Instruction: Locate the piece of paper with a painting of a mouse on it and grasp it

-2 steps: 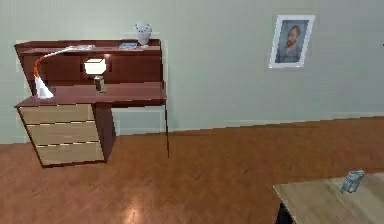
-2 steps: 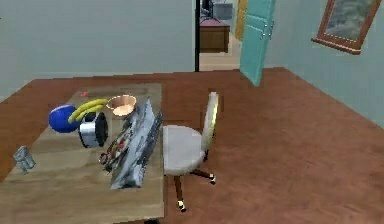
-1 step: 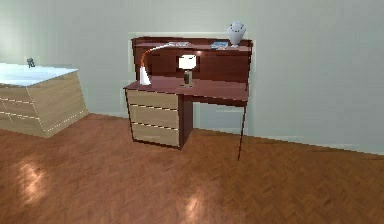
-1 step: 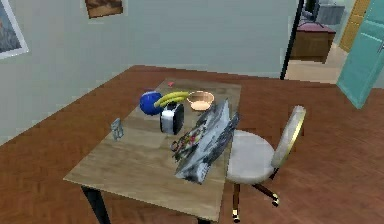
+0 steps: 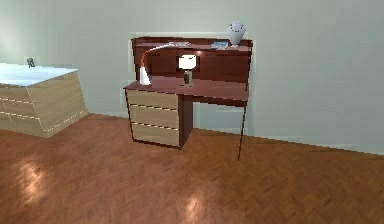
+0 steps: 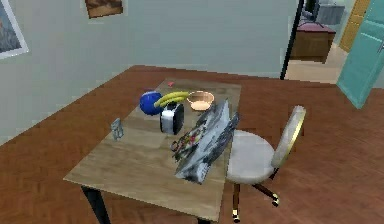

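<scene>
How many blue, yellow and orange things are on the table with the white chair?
Blue: 1, the round thing
Yellow: 1, the banana
Orange: 1, the bowl
Total: 3

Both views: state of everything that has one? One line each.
desk drawers: all shut
desk lamp: upright, neck bent over; lit or not, cannot tell
vase: upright
teal door: swung open
chair: upright, drawn up beside the table
bowl: upright
banana: lying flat
printed papers: in a loose heap, not flat
</scene>
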Controlling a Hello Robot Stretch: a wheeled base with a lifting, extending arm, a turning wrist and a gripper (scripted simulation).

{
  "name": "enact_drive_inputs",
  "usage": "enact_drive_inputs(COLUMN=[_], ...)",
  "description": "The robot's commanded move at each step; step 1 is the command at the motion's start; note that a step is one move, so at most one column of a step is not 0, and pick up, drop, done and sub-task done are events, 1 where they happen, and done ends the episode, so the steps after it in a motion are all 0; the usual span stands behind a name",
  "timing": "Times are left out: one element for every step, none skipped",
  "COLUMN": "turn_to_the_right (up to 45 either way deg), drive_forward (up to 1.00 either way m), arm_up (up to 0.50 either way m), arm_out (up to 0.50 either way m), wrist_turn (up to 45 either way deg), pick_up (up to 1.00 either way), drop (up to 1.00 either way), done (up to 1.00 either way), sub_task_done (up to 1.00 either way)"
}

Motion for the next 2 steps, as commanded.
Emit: enact_drive_inputs(turn_to_the_right=[0.0, 0.0], drive_forward=[0.0, 0.0], arm_up=[0.34, 0.0], arm_out=[0.0, 0.4], wrist_turn=[0.0, 0.0], pick_up=[0.0, 0.0], drop=[0.0, 0.0], done=[0.0, 0.0], sub_task_done=[0.0, 0.0])
